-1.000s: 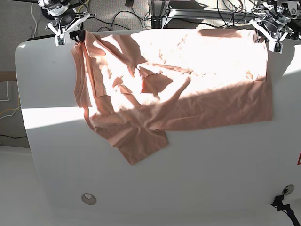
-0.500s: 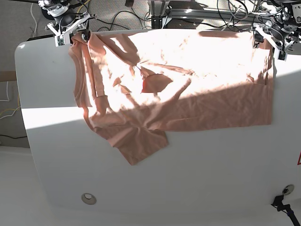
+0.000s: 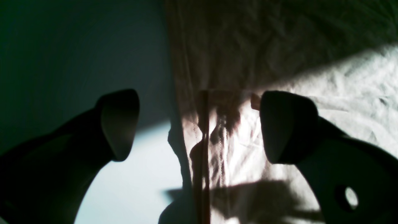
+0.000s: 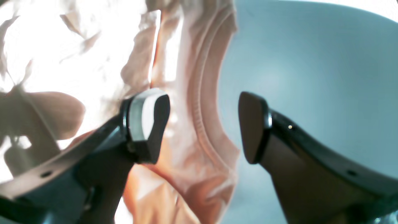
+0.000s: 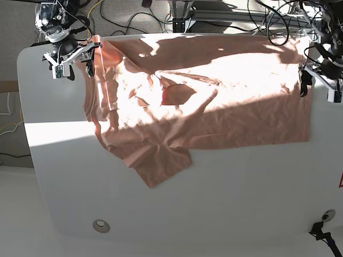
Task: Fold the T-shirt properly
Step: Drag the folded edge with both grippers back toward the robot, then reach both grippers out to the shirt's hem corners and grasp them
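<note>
The salmon-pink T-shirt [image 5: 225,112] lies spread and wrinkled on the white table [image 5: 214,203], with its ribbed neckline [image 5: 86,93] at the view's left and a sleeve [image 5: 161,163] pointing to the front. My right gripper [image 5: 75,59] is open at the shirt's far left corner. In the right wrist view the right gripper [image 4: 203,127] straddles the neckline [image 4: 202,102] without closing on it. My left gripper [image 5: 317,83] is open at the shirt's right edge. In the left wrist view the left gripper [image 3: 199,124] has the hemmed edge [image 3: 203,149] between its fingers.
Cables and a metal frame [image 5: 214,13] run behind the table's far edge. A round grommet [image 5: 101,225] sits near the front left and a black clamp [image 5: 321,231] at the front right. Strong sun and shadow bands cross the cloth.
Both grippers have let go of the shirt's far corners and moved nearer and outward. The far edge of the shirt now lies on the table.
</note>
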Tool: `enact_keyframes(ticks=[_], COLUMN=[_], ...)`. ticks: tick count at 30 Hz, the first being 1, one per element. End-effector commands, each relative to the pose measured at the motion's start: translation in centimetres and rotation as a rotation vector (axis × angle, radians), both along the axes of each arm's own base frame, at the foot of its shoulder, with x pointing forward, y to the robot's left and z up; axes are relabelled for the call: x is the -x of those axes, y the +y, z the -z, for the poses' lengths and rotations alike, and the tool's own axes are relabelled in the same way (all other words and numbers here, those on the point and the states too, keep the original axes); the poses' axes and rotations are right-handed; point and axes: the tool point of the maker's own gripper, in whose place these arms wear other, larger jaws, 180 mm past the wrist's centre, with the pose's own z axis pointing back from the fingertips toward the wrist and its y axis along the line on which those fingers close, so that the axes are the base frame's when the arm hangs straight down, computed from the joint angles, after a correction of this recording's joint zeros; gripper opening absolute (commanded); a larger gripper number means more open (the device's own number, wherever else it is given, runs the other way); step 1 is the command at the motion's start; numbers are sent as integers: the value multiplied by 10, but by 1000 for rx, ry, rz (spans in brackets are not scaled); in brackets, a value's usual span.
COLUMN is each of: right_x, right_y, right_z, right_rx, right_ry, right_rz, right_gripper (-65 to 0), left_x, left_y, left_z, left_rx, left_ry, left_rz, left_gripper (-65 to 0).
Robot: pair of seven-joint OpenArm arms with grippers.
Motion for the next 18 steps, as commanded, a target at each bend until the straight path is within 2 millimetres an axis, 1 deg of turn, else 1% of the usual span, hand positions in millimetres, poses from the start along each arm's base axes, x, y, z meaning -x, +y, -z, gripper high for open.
enact_keyframes(ticks=[1,3,5,7,9,14,16,18], right_x=[-16,-33,-51,-69,-87,-123,-135,-145], right_y=[-5,-4,0,10,14,25,25,24], right_z=[-11,-18,-28,-30,-36,-37,-32,-28], right_rx=[17,16,11,1,-2,-33,-45,-54], right_ry=[-24,-48,-80,-80,-94,-111,-105,-96], right_rz=[-4,-4,-9,-32,-42,-63,-60,-52], right_gripper=[-275,-275,-275,-277,-277,-277,-277,-277], left_x=[-15,-34,-50,-63,-78,-108,-118,-131], left_y=[3,1,-2,-1,1,17,29,29], left_z=[-19,-24,-21,-17,-12,1,2,11], left_rx=[-11,9,37,61,89,165,181,170], left_ry=[-67,-105,-117,-121,-120,-113,-109,-71], left_rz=[10,9,9,-1,-10,-79,-110,-101], left_gripper=[-72,-72,-72,-72,-72,-72,-72,-72])
